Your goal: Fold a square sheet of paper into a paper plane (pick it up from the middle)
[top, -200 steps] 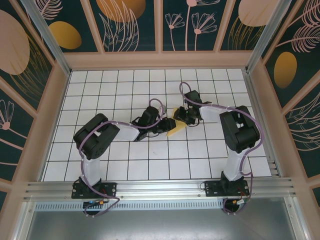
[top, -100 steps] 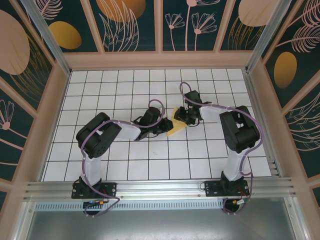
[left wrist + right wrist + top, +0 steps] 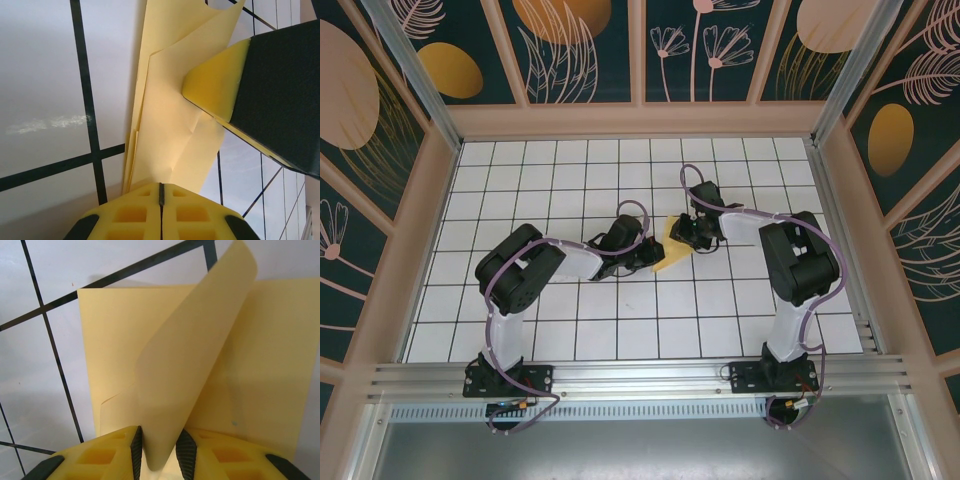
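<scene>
Thin yellow square sheet of paper [image 3: 667,250], creased into a layered wedge, at the middle of a glossy white, black-gridded table [image 3: 520,180]. Lying beneath shut left gripper [image 3: 160,187]; curled flap straddled by right gripper [image 3: 159,440], jaws parted. Dark floral walls [image 3: 580,50].

The white grid table [image 3: 520,170] lies bare along its far rows, down the left side and across the near rows between the two bases; a gripper could pass there freely. The middle is crowded. The left arm [image 3: 570,263] and right arm [image 3: 750,222] reach inward and meet over the folded yellow paper [image 3: 670,256], with the left gripper [image 3: 642,257] and right gripper [image 3: 690,236] just beside each other. A raised paper flap [image 3: 200,340] fills the narrow gap between the right gripper's jaws. Patterned walls [image 3: 370,170] close off three sides, and a metal rail [image 3: 640,375] closes the near edge.
</scene>
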Robot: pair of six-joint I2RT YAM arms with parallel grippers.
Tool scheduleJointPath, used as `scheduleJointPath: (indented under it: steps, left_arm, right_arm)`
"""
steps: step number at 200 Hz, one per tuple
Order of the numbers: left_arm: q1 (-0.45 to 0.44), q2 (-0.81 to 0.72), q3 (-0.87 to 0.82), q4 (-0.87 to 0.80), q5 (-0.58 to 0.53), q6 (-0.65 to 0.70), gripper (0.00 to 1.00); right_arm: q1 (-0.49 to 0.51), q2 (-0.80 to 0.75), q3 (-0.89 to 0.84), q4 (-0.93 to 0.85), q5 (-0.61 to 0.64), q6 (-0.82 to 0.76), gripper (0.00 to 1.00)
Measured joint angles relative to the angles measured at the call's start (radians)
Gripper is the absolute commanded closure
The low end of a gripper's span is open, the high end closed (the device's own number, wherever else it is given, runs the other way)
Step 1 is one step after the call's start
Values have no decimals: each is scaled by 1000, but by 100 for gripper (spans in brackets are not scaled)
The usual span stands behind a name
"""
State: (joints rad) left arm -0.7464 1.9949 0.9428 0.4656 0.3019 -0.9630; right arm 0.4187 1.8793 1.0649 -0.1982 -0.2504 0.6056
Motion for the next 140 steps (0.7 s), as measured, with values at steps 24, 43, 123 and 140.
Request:
scheduleJointPath:
  steps: [24, 43, 123, 140]
  left_arm:
    - [0, 0, 0, -5, 0, 0, 94]
    - [0, 0, 0, -6, 0, -1, 94]
    - [4, -6, 0, -5, 6, -8, 86]
    - [6, -16, 0, 1, 13, -10, 85]
  right_arm:
    - [0, 1, 0, 0, 0, 0, 68]
    - [0, 3, 2, 0, -1, 0, 66]
    - [0, 14, 13, -9, -9, -5, 62]
    - [0, 15, 14, -10, -10, -10, 61]
